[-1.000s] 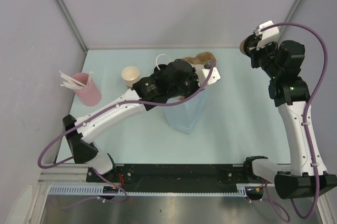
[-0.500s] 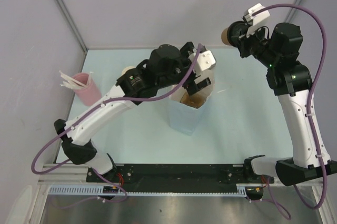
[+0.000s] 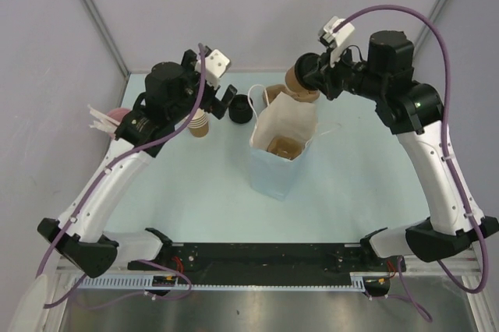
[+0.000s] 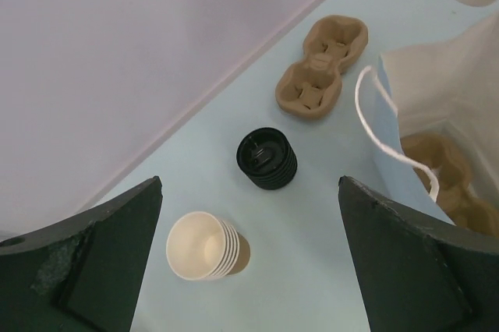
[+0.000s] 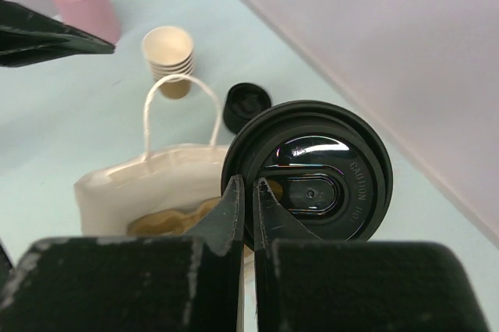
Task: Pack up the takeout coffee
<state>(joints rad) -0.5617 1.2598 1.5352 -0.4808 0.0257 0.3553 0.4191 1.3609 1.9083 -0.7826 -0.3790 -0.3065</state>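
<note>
The takeout coffee (image 3: 299, 83), a tan paper cup under a black lid (image 5: 312, 172), hangs tilted above the back rim of the white paper bag (image 3: 269, 164). My right gripper (image 3: 313, 75) (image 5: 249, 184) is shut on the edge of its lid, fingers almost together. Inside the bag lies a brown cup carrier (image 3: 282, 147). My left gripper (image 3: 209, 90) (image 4: 249, 254) hovers wide open, holding nothing, left of the bag above the stack of nested cups (image 4: 204, 246).
A stack of black lids (image 3: 239, 109) (image 4: 267, 159) stands between the nested cups (image 3: 200, 123) and the bag. Another brown carrier (image 4: 321, 68) lies behind the bag. A pink cup of stirrers (image 5: 82, 1) is at the far left. Walls close the back and sides.
My left gripper opened, left the carrier in the bag and pulled back to the left over the nested cups. My right arm carried the lidded cup leftward to the bag.
</note>
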